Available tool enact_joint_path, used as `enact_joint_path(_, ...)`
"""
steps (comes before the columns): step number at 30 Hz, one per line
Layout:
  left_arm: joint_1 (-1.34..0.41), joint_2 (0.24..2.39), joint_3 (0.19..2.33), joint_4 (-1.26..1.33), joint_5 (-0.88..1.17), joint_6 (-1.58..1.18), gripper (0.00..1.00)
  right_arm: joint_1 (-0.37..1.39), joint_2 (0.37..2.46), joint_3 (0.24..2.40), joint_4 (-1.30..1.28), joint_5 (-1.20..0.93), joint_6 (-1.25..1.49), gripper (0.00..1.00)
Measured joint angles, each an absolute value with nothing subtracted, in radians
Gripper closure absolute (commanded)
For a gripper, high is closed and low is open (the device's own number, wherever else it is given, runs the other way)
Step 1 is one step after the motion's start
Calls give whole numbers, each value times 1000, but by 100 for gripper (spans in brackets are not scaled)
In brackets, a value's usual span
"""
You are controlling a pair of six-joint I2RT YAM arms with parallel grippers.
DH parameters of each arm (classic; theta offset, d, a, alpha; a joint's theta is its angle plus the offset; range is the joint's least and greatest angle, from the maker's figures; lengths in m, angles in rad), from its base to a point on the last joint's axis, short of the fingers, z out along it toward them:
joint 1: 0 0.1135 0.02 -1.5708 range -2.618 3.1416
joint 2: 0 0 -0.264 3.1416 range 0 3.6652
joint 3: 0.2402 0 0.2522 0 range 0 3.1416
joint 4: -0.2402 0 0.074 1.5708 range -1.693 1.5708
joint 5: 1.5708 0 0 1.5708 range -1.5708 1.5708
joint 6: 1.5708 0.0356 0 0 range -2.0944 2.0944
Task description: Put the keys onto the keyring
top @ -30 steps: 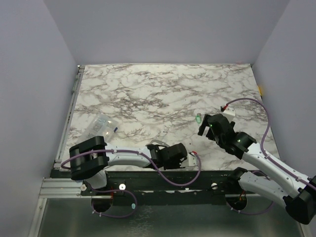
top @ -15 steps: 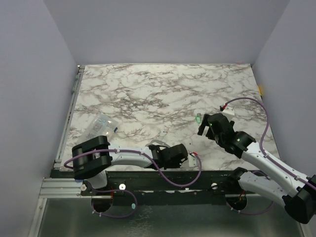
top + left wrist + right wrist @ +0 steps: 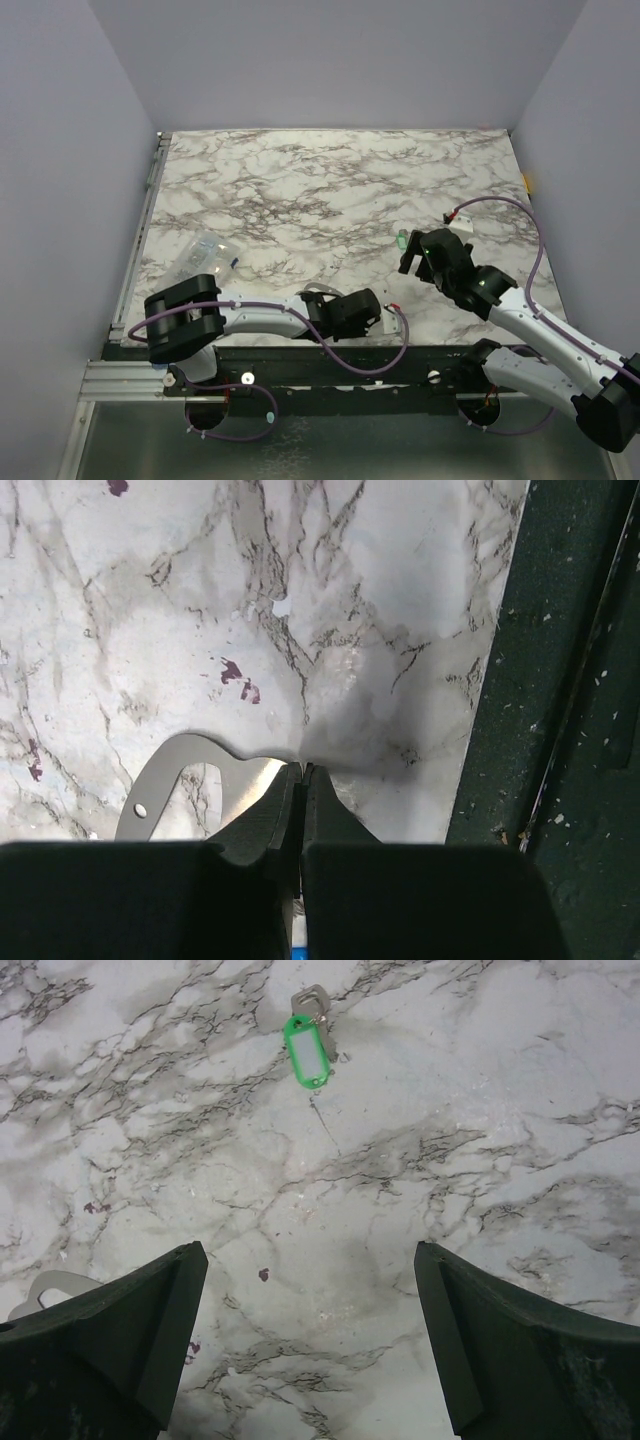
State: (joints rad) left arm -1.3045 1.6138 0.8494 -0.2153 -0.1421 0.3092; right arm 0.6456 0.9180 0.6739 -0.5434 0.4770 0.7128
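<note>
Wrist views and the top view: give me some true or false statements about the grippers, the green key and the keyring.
1. The right gripper is open. True.
2. The green key is pinched in the right gripper. False: it lies on the table, ahead of the open fingers and apart from them.
3. The left gripper has its fingers spread wide. False: they are pressed together.
4. The keyring lies flat on the marble beside the left fingertips. True.
5. The plastic bag sits on the table's right side. False: it is on the left side.
</note>
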Motion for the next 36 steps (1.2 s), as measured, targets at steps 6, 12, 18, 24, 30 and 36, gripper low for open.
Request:
enact_joint_path(6,-1268,1565,859,-219,-114,267,100,646,912,673,-525,452,699,5)
enact_joint_path(12,-1213,1459,859,-212,-44,233,100,646,881,669,-488,403,675,5)
enact_joint_path(18,-1150,1346,858,-182,51,201,100,646,867,669,-459,350,648,5)
enact_joint_path(24,-1058,1214,831,-127,173,157,100,646,788,652,-392,238,596,5)
enact_joint_path(30,-992,1100,801,-69,280,126,100,646,657,617,-273,56,513,2)
enact_joint_path(36,-950,991,772,-11,379,106,100,646,535,547,-57,-189,410,1)
